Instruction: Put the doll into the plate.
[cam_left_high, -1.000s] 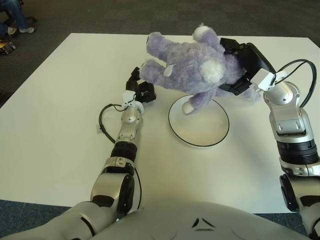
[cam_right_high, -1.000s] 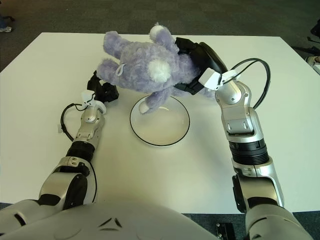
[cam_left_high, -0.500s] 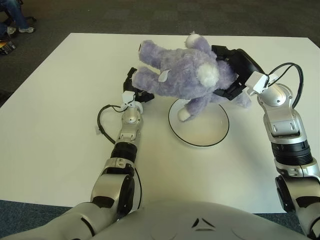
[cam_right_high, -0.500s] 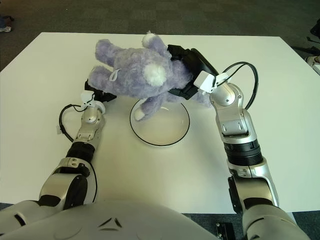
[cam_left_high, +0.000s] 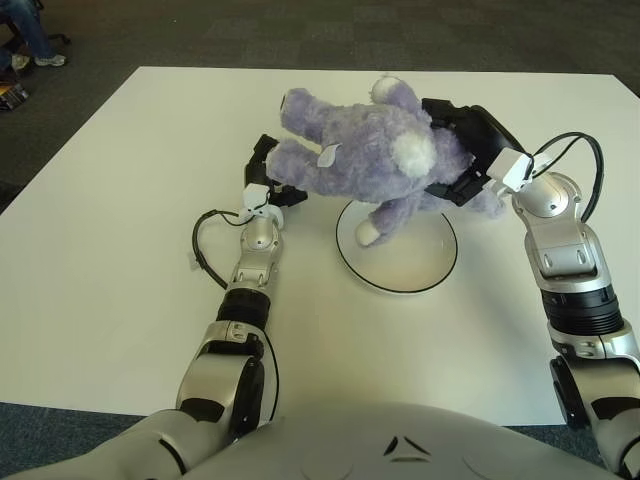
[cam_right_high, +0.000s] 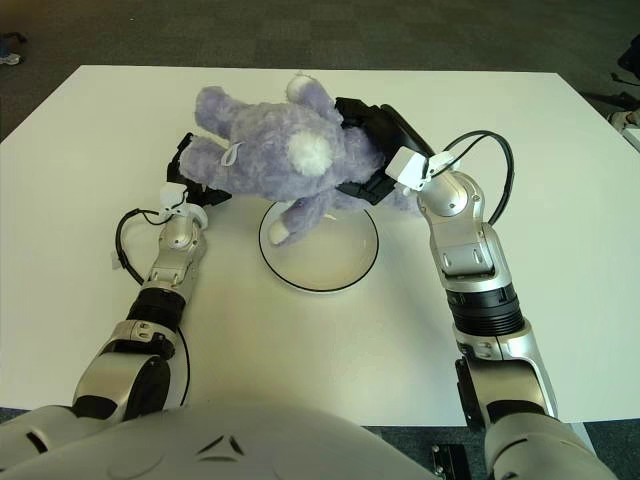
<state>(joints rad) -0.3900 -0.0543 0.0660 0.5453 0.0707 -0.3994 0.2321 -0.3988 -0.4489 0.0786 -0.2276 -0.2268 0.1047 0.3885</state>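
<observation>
While my right hand (cam_left_high: 462, 150) clamps purple doll (cam_left_high: 375, 155) above plate (cam_left_high: 398, 250) far rim, left hand (cam_left_high: 268, 178) sits at doll's legs; its finger state unclear.

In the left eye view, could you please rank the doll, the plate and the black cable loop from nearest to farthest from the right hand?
1. Doll: gripped by the right hand.
2. Plate: just below the doll.
3. Black cable loop: far left, beside the left forearm.
</observation>
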